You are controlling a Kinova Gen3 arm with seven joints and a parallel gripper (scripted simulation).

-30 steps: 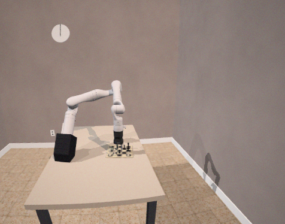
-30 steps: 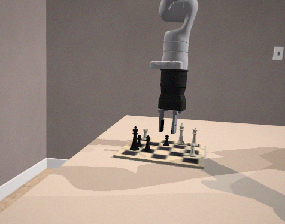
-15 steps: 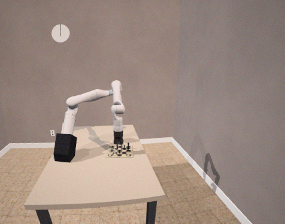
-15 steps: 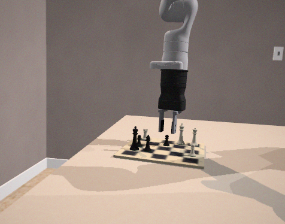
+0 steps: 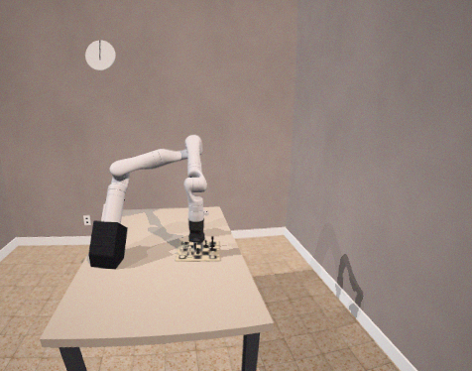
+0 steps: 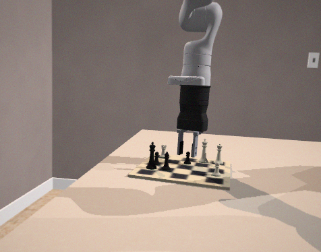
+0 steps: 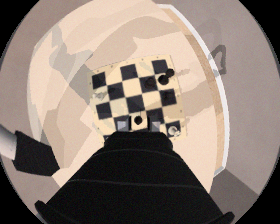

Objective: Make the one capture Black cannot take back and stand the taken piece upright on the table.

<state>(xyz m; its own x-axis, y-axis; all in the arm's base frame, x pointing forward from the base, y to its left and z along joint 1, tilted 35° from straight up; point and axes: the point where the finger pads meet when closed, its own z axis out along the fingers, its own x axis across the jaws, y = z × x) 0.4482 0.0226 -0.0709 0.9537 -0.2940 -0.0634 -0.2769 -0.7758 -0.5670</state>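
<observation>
My gripper [image 6: 187,148], fingers partly spread, low over the chessboard [image 6: 161,176] and holding nothing.

The board lies near the far right corner of the table [image 6: 94,215]. My fingers [image 6: 180,143] point straight down at its far side, one on each side of a small black pawn [image 6: 187,158]; I cannot tell whether they touch it. Toward the board's left stand a tall black piece [image 6: 151,155] and two more dark ones; white pieces [image 6: 203,151] stand on its right.
</observation>
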